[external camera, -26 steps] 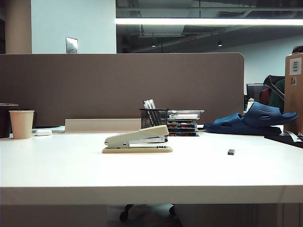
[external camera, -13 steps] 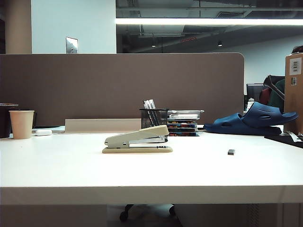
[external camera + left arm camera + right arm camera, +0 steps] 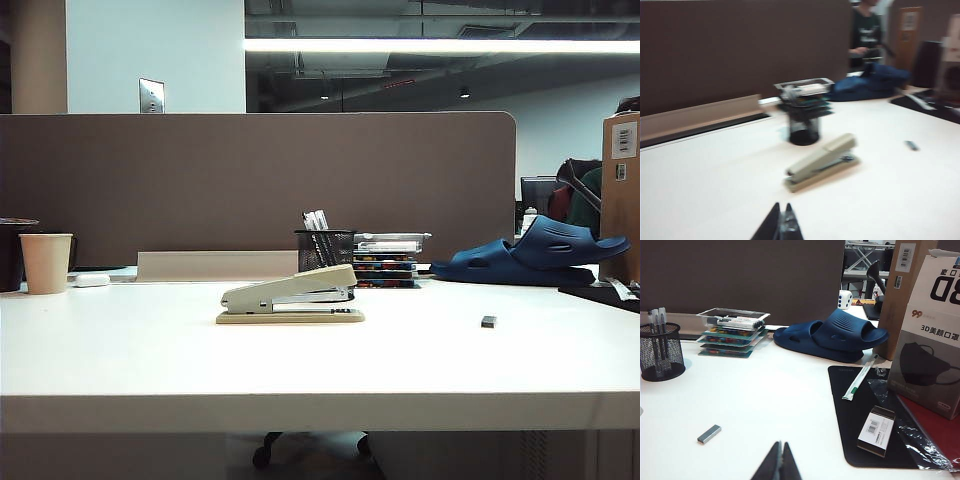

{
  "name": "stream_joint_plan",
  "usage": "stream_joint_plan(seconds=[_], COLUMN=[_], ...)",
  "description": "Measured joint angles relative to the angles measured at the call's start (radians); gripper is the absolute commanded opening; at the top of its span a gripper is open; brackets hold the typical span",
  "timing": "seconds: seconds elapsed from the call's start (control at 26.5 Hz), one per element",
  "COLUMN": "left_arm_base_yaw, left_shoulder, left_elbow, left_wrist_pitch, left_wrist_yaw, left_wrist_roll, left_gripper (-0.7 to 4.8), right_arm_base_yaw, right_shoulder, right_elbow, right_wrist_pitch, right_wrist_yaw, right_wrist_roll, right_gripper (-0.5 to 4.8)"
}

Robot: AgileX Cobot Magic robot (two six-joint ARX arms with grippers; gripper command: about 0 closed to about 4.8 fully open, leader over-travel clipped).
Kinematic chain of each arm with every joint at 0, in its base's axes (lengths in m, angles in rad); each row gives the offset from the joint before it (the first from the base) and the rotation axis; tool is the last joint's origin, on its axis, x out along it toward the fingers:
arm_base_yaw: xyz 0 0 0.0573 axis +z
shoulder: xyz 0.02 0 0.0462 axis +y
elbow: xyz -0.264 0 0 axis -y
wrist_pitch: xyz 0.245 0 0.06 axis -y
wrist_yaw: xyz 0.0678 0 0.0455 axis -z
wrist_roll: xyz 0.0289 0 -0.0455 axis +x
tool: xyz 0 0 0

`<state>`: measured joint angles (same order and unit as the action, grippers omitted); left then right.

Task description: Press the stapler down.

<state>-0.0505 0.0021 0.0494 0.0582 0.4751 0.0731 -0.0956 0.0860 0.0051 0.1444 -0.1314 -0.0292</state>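
White tabletop fills my exterior view, backed by a brown partition. Against that partition I see a black mesh pen cup with a few pens standing in it, and just beside it a stack of clear trays with a marker lying in the top one and colourful items showing in the lower ones. At the far left a paper cup stands upright; I cannot tell what is inside it. The stapler lies near the middle of the table, in front of the pen cup, with its long axis running across my exterior view: the wedge-shaped top arm is raised at the right end and tapers down to the left, over the flat tan base. A small strip of staples lies well apart to its right, and a blue slipper rests further back. Neither arm shows in the exterior view. On my left wrist view the left gripper hovers above the table short of the stapler, fingertips pressed together and empty. The right gripper is likewise closed on nothing, above bare table near the staple strip.
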Motion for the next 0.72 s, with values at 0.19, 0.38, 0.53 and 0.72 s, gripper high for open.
stream_joint_plan(seconds=[0.19, 0.38, 0.53, 0.72], left_arm_base_yaw=[0.0, 0.0, 0.0, 0.0], left_shoulder=[0.0, 0.0, 0.0, 0.0], left_elbow=[0.0, 0.0, 0.0, 0.0], left_wrist_pitch=[-0.07, -0.195, -0.249, -0.254], left_wrist_yaw=[0.081, 0.125, 0.127, 0.127], left_wrist_roll=[-0.069, -0.09, -0.09, -0.09], left_gripper=[-0.05, -0.05, -0.05, -0.05], right_arm_base_yaw=[0.0, 0.0, 0.0, 0.0], right_shoulder=[0.0, 0.002, 0.003, 0.019], right_elbow=[0.005, 0.138, 0.233, 0.297], right_wrist_pitch=[-0.011, -0.116, -0.225, -0.301], right_wrist_yaw=[0.0, -0.001, -0.031, -0.084], right_wrist_roll=[0.051, 0.056, 0.057, 0.06], right_gripper=[-0.09, -0.09, -0.09, -0.09])
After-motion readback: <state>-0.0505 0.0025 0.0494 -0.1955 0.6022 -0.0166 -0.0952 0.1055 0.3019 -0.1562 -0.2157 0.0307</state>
